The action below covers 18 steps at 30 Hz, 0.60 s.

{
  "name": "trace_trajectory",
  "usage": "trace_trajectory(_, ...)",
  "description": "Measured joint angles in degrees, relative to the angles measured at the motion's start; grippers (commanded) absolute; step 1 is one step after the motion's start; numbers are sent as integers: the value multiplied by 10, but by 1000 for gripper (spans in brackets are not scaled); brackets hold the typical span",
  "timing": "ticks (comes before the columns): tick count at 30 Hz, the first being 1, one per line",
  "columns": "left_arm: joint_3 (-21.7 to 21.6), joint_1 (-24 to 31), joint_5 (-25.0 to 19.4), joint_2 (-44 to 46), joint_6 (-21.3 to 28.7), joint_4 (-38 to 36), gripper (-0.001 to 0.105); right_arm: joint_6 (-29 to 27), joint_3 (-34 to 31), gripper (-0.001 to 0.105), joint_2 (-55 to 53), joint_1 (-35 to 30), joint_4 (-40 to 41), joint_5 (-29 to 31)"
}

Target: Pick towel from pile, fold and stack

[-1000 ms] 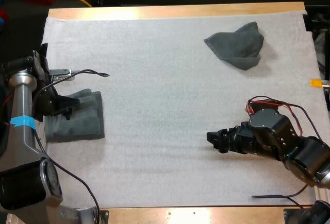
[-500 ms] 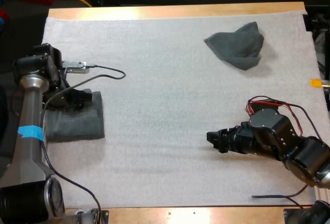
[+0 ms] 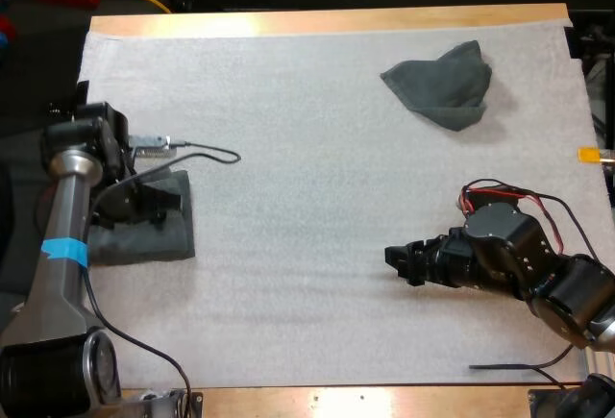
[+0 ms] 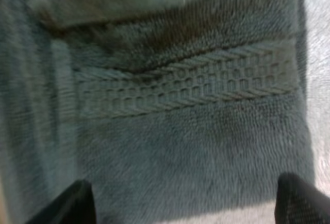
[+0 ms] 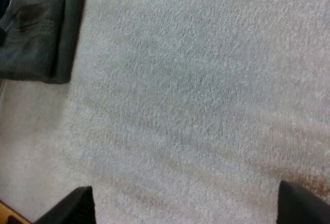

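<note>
A folded dark grey-green towel (image 3: 144, 233) lies at the mat's left edge. My left gripper (image 3: 159, 204) hovers over its far part, open. In the left wrist view the woven band of the folded towel (image 4: 185, 92) runs across beneath the open left gripper (image 4: 183, 208), whose fingertips (image 4: 69, 206) stand wide apart and clear of the cloth. A crumpled towel (image 3: 442, 82) sits at the far right of the mat. My right gripper (image 3: 396, 259) hovers high at the near right, open over bare mat (image 5: 196, 105), pointing toward the folded towel (image 5: 36, 33).
The white mat (image 3: 307, 149) covers the wooden table (image 3: 327, 22). A black cable (image 3: 207, 154) loops out from my left gripper just beyond the folded towel.
My left arm has swung inward, carrying its gripper from the folded towel's left side to over its far right part. The right arm and both towels have stayed put.
</note>
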<state>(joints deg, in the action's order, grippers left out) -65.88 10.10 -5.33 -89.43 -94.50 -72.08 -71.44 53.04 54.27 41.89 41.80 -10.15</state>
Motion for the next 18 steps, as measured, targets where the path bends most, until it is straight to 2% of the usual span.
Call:
trace_trajectory(8, 51, 0, 0, 0, 0, 65, 69, 0, 0, 69, 0, 0, -2, -24)
trace_trajectory(18, 53, 0, 0, -46, 0, 77, 69, 0, 0, 69, 0, 0, -55, -76)
